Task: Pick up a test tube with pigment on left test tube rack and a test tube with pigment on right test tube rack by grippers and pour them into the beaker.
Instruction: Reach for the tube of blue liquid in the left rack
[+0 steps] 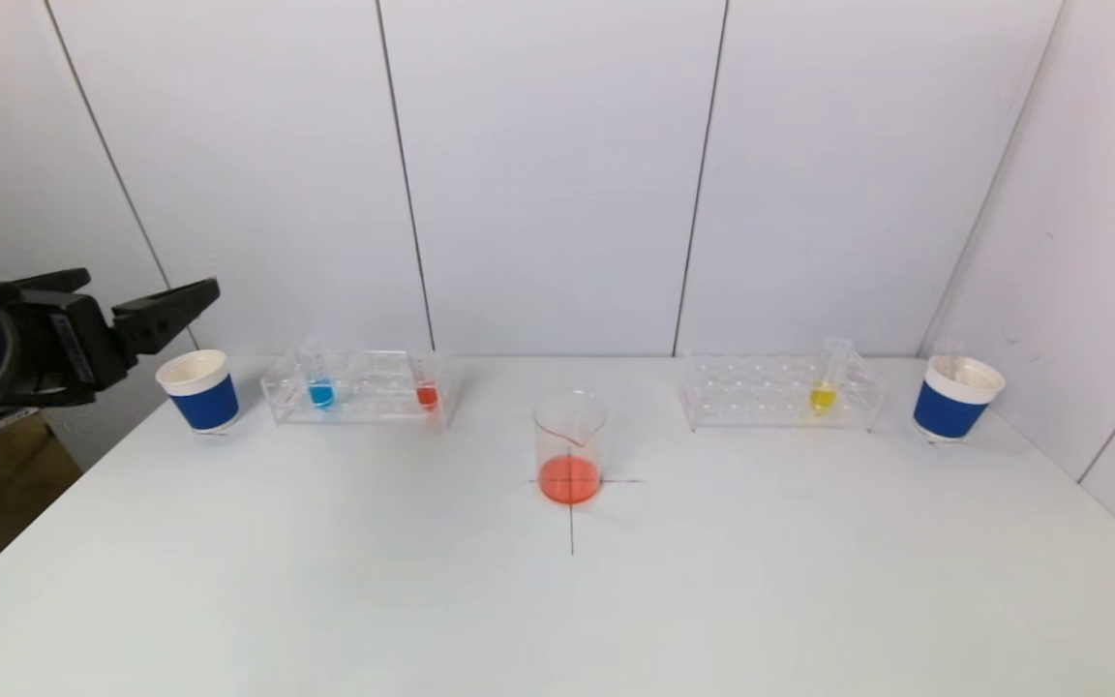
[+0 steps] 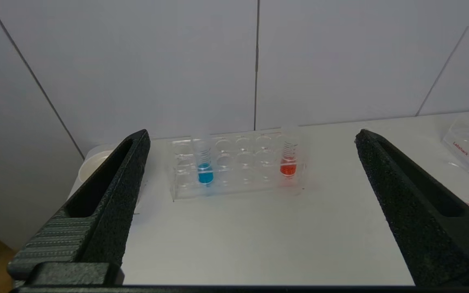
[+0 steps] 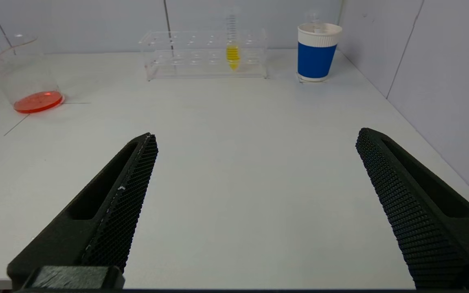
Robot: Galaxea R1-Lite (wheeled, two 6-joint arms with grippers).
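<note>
The clear left test tube rack (image 1: 374, 385) holds a tube with blue pigment (image 1: 320, 392) and a tube with red pigment (image 1: 427, 393). The right test tube rack (image 1: 761, 392) holds a tube with yellow pigment (image 1: 822, 395). Between the racks stands the glass beaker (image 1: 569, 450), with orange-red liquid at its bottom. My left gripper (image 1: 151, 283) hovers open off the table's left edge, facing the blue tube (image 2: 205, 171) and the red tube (image 2: 288, 162). My right gripper (image 3: 257, 133), out of the head view, is open over the near table, well short of the yellow tube (image 3: 233, 51).
A blue-and-white paper cup (image 1: 199, 389) stands left of the left rack, and another cup (image 1: 954, 397) stands right of the right rack. Wall panels close the back and right side. A drawn cross marks the table (image 1: 572, 581) under the beaker.
</note>
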